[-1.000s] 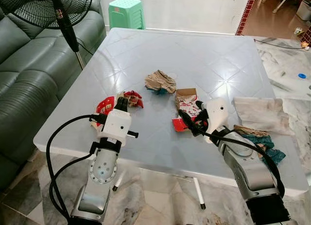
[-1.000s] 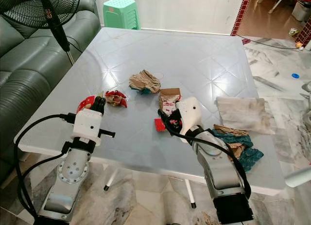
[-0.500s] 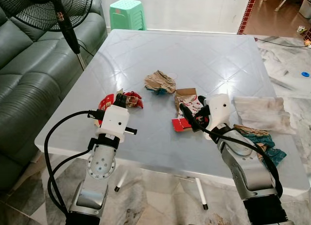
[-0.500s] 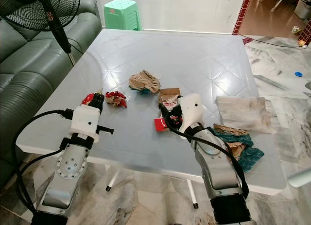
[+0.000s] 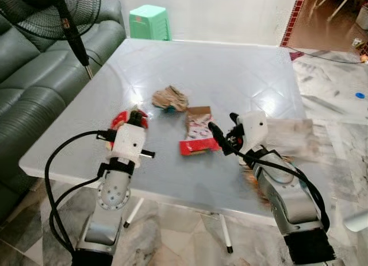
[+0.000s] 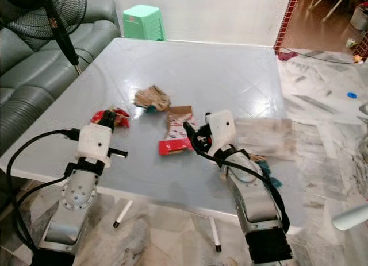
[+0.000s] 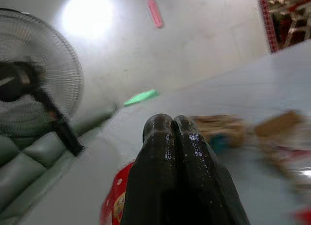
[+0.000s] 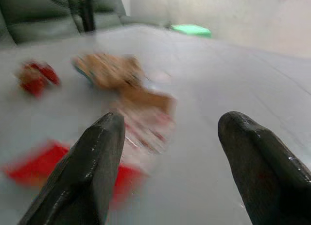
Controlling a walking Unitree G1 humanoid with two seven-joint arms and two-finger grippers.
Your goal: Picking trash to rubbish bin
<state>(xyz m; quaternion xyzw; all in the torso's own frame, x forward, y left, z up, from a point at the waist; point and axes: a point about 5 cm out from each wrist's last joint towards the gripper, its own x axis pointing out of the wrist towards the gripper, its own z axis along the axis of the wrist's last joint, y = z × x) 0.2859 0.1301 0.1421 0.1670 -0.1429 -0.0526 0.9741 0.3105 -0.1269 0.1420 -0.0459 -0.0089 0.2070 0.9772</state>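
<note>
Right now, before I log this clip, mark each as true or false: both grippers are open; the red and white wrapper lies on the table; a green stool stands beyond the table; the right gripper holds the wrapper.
1. Both grippers are open. False: the left gripper is shut; the right gripper is open.
2. The red and white wrapper lies on the table. True.
3. A green stool stands beyond the table. True.
4. The right gripper holds the wrapper. False: it holds nothing.

table: pale grey | red wrapper | crumpled brown paper | red-and-brown carton | cloth
</note>
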